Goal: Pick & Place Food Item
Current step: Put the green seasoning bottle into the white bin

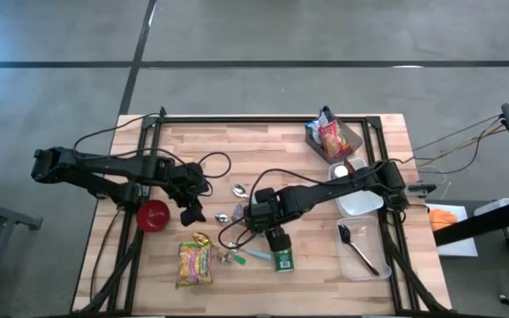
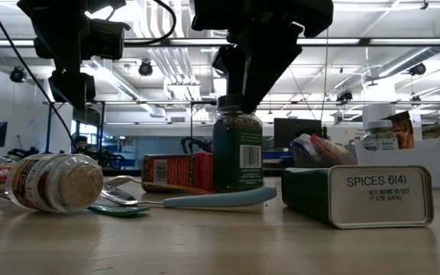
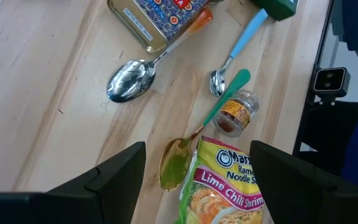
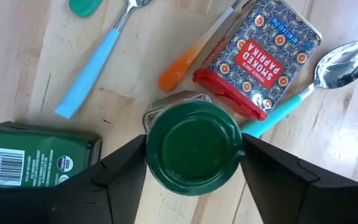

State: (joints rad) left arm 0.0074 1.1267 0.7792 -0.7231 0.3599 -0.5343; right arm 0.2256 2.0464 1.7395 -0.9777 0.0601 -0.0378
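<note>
standing upright, green-lidded spice jar [image 4: 193, 148] between right hand [image 4: 194, 163] fingers

Two dark arms are seen, black cables looped along them; each gripper's [image 4: 191, 180] fingers [image 3: 114, 180] are matte black wedges.

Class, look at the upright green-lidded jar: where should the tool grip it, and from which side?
Grip the green-lidded jar across its round lid and neck, coming straight down from above. It stands upright, and the right tool already hangs over it, fingers open on either side. The green tin and paprika tin crowd it, so a sideways approach looks awkward.
</note>
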